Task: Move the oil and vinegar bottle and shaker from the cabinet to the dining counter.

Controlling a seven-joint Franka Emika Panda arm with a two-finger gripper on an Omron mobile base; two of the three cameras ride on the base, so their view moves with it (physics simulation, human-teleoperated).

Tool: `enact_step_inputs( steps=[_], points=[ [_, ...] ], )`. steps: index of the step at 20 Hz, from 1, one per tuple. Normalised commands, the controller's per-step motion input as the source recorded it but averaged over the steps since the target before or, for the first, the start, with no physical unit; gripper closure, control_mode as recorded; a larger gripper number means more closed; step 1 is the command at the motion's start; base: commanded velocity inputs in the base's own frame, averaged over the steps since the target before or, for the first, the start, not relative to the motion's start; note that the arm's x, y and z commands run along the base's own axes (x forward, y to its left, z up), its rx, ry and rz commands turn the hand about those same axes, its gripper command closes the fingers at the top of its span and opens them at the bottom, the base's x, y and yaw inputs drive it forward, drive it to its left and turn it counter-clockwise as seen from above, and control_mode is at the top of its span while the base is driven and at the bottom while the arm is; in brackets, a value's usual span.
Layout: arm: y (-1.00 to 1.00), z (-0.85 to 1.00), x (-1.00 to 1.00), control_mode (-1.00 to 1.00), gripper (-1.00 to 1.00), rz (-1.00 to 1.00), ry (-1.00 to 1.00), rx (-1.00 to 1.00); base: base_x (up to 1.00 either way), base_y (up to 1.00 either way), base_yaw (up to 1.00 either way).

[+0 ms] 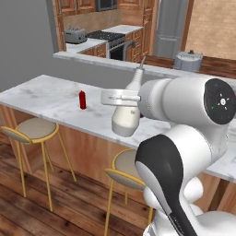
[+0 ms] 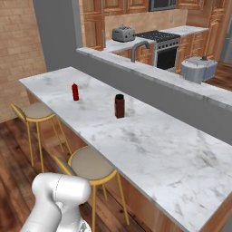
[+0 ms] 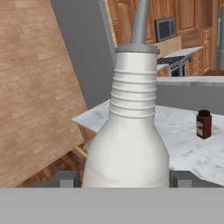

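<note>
We carry the oil and vinegar bottle upright toward the dining surface.

Our end effector pinches its body, keeping the spout up so nothing spills; it hangs short of the marble, not yet set down.

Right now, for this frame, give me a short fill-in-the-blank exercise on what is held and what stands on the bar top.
1. The gripper is closed on the pale ____ bottle.
2. On the dining counter, the small bottle nearest the brick wall is coloured ____.
3. The dark brown jar has a ____ cap.
4. The stools have legs coloured ____.

Missing words: oil and vinegar; red; black; gold
</note>
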Motion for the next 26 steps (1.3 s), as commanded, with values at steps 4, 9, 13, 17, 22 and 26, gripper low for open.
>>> enact_step_inputs(
  steps=[4, 9, 13, 17, 22, 26],
  points=[
    [0.0, 0.0, 0.0, 1.0, 1.0, 0.0, 0.0, 0.0, 0.01, 0.0, 0.0],
    [0.0, 0.0, 0.0, 1.0, 1.0, 0.0, 0.0, 0.0, 0.0, 0.0, 0.0],
    [0.0, 0.0, 0.0, 1.0, 1.0, 0.0, 0.0, 0.0, 0.0, 0.0, 0.0],
    [0.0, 0.0, 0.0, 1.0, 1.0, 0.0, 0.0, 0.0, 0.0, 0.0, 0.0],
    [-0.18, -0.04, 0.0, -1.0, 1.0, 0.0, 0.0, 0.02, 0.0, 0.0, 0.0],
    [-0.4, -0.05, 0.07, -1.0, 1.0, 0.0, 0.02, 0.06, 0.0, 0.0, 0.0]
  ],
)
